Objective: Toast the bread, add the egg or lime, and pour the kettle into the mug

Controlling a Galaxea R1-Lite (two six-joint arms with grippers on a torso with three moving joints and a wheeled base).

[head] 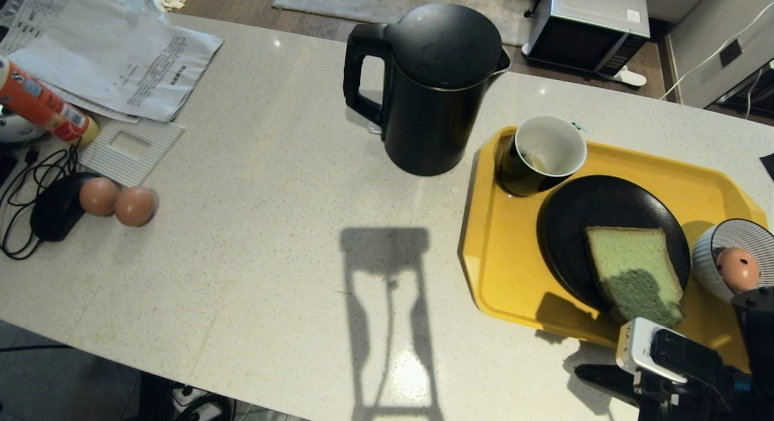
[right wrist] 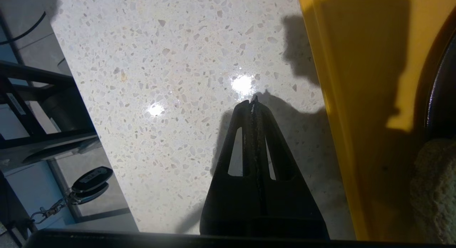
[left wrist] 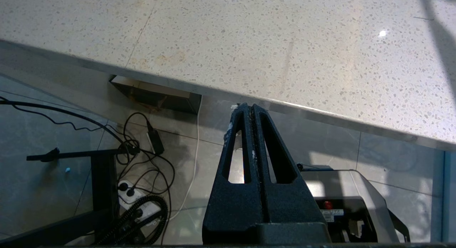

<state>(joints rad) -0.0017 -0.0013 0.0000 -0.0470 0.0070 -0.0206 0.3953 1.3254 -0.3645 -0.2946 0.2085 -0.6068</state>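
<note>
- Kettle (head: 432,88) is seen upright on the speckled counter (head: 260,257), at 12 o'clock in the head view; lid on, loop handle turned to 9 o'clock, spout to 3 o'clock.
- Yellow tray (head: 502,257) is set on the counter at 3–4 o'clock, just beside the kettle's base.
- Mug (head: 540,156) is placed in the tray's 11 o'clock corner, white inside showing, with what looks like a teabag against the inner wall; it touches or nearly touches the black plate (head: 580,221).
- Bread (head: 632,273) lies on the plate's 5 o'clock part, w/ its near edge overhanging the rim toward the tray; part of it is in shadow.
- Egg (head: 737,268) is held in a blue-striped bowl (head: 707,257) at the tray's 3 o'clock end, a dark speck showing on the shell.
- Two plain brown eggs (head: 118,201) are seen touching each other at 9 o'clock, next to a black corded device (head: 54,215); papers (head: 109,58) and an orange tube (head: 42,103) lie at 10 o'clock.
- Right gripper (right wrist: 253,102) is found over bare counter, near the tray's edge, tips low over the surface; contact can't be told. Fingers are pressed together, nothing betw. them. The arm's wrist shows at 5 o'clock in the head view.
- Left gripper (left wrist: 248,107) is parked beyond the counter edge, over the floor, cables (left wrist: 142,162) beneath; fingers are likewise pressed together, empty.
- Lime: not made out in any view.
</note>
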